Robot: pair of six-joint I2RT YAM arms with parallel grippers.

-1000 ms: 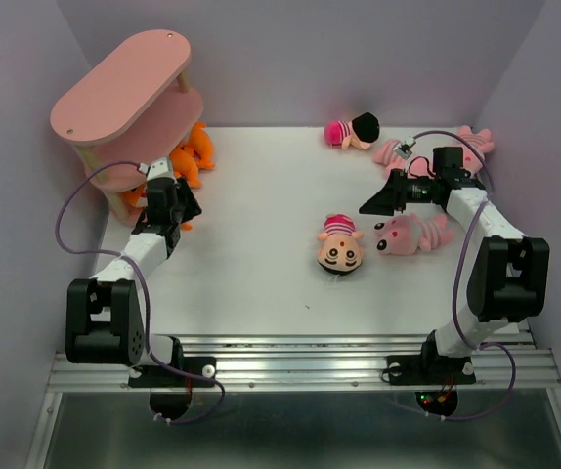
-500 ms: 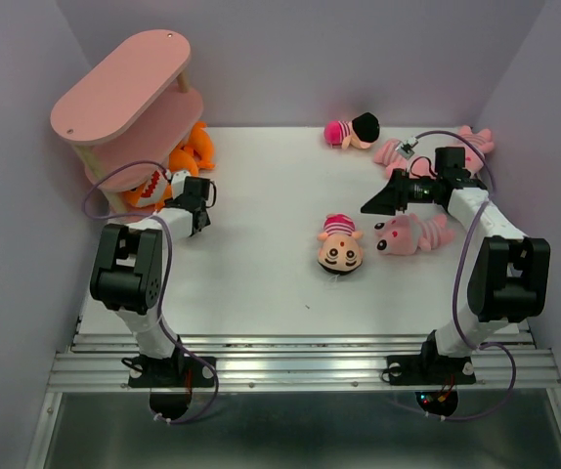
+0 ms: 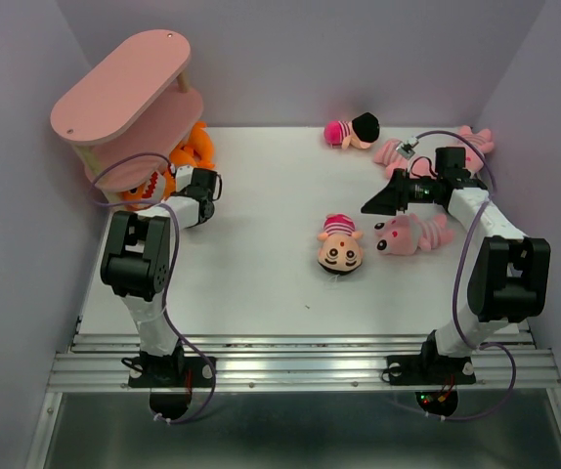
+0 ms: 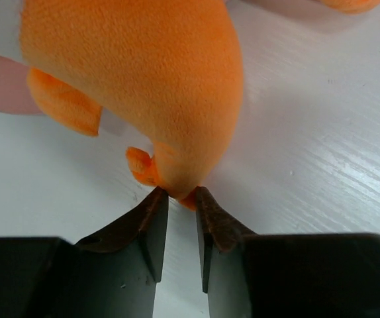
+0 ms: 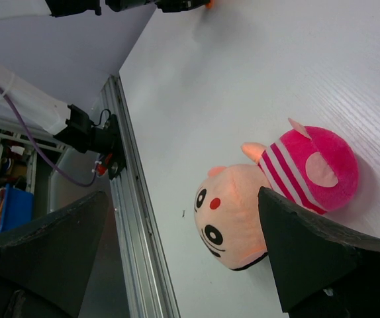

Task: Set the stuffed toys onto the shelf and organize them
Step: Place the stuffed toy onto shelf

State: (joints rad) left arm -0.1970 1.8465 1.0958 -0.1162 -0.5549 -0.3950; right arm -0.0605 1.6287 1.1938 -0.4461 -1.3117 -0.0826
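Pinching the orange shark (image 4: 150,73) by its tail, your left claw (image 4: 179,196) is clamped; next, probably lift toward the shelf (image 3: 114,93) at eleven o'clock. Right claw (image 5: 182,195) gapes.

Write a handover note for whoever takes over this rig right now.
Left gripper: shut on an orange toy's tip, toy on the table by the shelf.
Right gripper: open, pointed at the middle doll.
Second orange toy by the shelf; second doll at the back; pink animals at right.
Done: no toy clearly shelved, top board bare.
Left: shelve them all.
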